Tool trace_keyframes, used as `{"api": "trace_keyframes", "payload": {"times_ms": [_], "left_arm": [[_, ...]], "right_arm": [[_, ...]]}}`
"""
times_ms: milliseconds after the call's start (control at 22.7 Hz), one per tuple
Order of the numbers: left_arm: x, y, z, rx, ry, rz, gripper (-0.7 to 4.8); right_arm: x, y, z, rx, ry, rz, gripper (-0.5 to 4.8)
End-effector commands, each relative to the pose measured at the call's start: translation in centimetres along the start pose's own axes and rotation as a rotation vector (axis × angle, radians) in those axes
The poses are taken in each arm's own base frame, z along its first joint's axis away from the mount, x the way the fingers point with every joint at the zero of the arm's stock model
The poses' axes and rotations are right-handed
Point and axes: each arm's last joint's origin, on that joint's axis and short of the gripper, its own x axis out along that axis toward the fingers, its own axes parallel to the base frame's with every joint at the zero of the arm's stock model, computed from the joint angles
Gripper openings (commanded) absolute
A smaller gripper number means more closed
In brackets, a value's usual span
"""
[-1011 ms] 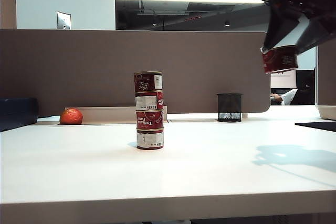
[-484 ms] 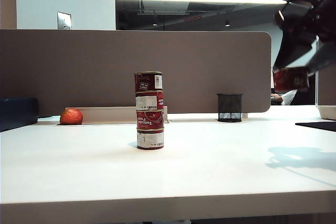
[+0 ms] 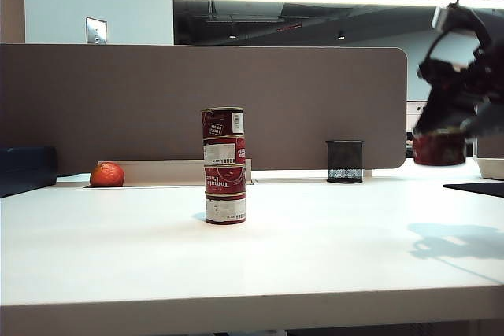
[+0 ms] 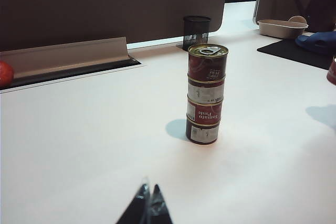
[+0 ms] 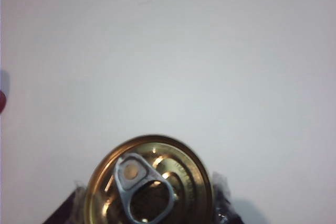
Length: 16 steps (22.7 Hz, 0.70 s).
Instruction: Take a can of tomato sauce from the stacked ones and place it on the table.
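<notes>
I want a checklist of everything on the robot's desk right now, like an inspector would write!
Surface: white table, bare around the stack.
Job's things: stacked cans, four high, upright; one can of tomato sauce in the air at the right.
Clutter: orange fruit, black mesh cup, beige tray.
Grippers: right gripper shut on the can; left gripper shut, low over the table.
Cables: nothing seen.
Surroundings: brown partition, office behind.

Office: desk partition [image 3: 197,100], pen cup [image 3: 344,161]
</notes>
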Motion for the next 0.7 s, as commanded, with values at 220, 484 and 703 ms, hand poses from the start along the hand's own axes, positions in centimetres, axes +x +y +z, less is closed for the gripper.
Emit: {"api": "trace_keyframes", "payload": {"times_ms": [220,484,703], "left_arm": [[0.0,0.0,0.2,0.003,-0.015,-0.002,-0.06],[0.0,0.0,0.2,-0.013,-0.015,-0.002,-0.06],[0.0,0.0,0.2,-0.015,-0.015,-0.002,-0.06]], "right_arm": [[-0.1,-0.2,-1.9,-0.002,-0.03,-0.009,1.47],[0.1,-0.3,-3.2,0.008,0.016,-0.012,1.47],[0.9,-0.4,-4.0,0.035,0.071,-0.018,1.48]]}}
